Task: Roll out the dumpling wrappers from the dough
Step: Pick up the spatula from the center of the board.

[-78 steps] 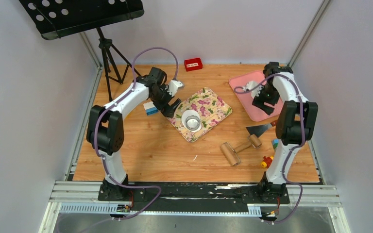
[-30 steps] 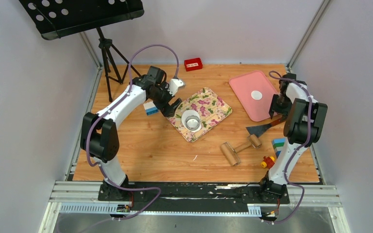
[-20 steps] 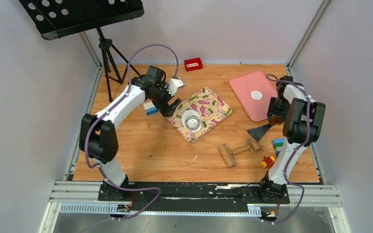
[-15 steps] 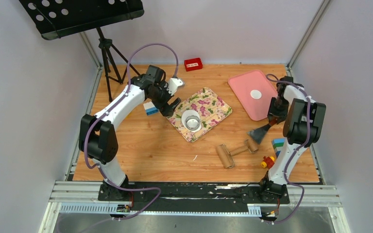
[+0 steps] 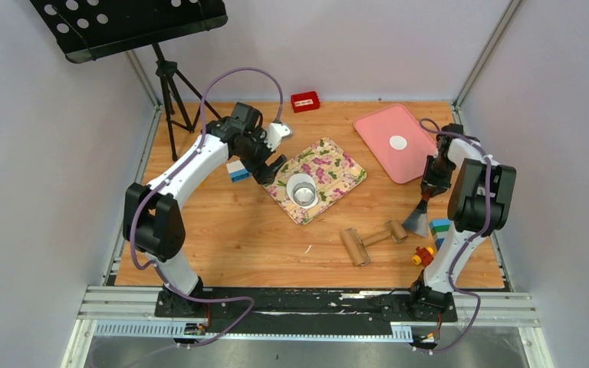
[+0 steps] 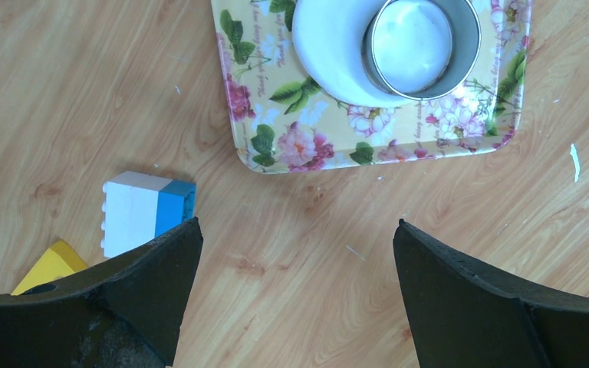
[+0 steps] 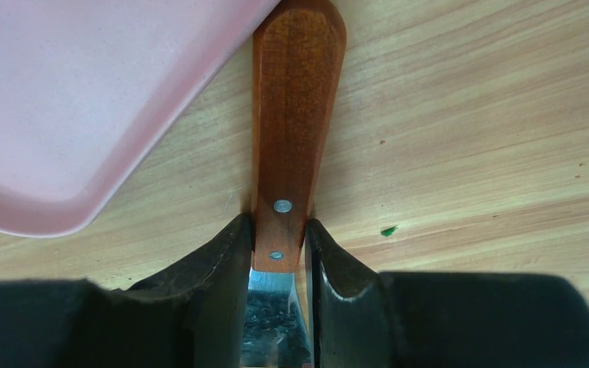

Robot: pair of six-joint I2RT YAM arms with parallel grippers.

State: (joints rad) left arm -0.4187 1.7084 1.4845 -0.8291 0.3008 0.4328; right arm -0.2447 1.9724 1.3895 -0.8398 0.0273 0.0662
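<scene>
A white sheet of dough (image 5: 294, 182) lies on the floral tray (image 5: 337, 170), with the metal ring cutter (image 5: 304, 194) standing on it. In the left wrist view the dough (image 6: 330, 54) and ring cutter (image 6: 460, 38) sit at the top. My left gripper (image 5: 269, 165) hovers open over bare wood just left of that tray, its jaws (image 6: 297, 261) empty. One round dumpling wrapper (image 5: 398, 142) rests on the pink tray (image 5: 376, 134). My right gripper (image 5: 428, 185) is shut on the wooden handle of a scraper (image 7: 295, 100), beside the pink tray's edge (image 7: 84, 92); its blade (image 5: 416, 223) points toward me.
A wooden rolling pin (image 5: 368, 239) lies left of the scraper blade. A white-and-blue block (image 6: 146, 211) and a yellow piece (image 6: 50, 264) sit beside my left gripper. Coloured toy blocks (image 5: 437, 227) stand near the right arm, a red box (image 5: 305, 100) at the back, a tripod (image 5: 172, 92) far left.
My right gripper left the pink tray, came down to the scraper and closed on its handle; the blade swung toward me. The pink tray and rolling pin shifted slightly left. The left arm rose a little.
</scene>
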